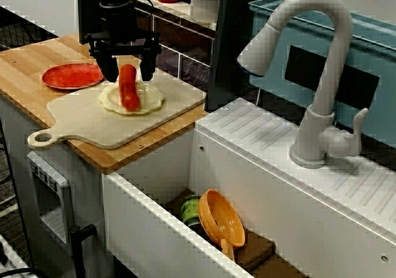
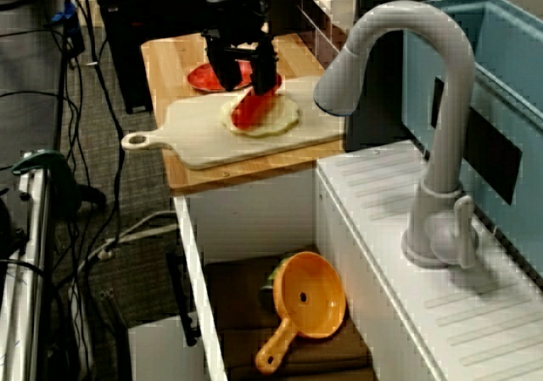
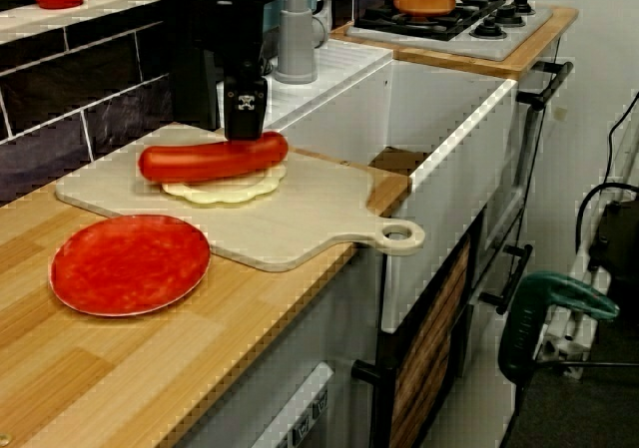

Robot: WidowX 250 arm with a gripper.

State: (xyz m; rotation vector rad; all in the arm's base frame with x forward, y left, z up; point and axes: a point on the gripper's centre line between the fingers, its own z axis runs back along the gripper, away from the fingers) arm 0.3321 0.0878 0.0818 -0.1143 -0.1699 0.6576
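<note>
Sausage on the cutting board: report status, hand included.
Hand open, straddling one end of the sausage. Sausage lying on the pale scalloped disc on the cutting board. Red plate beside the board, off to the side.

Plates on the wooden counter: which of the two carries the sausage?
The pale scalloped plate on the cutting board carries the red sausage. The flat red plate lies bare on the counter beside the board.

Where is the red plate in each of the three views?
View facing the counter: red plate far left, beside the cutting board.
View over the sink: plate top centre, partly behind the end effector.
View toward the stove: plate lower left.
Shared landmark: cutting board.
</note>
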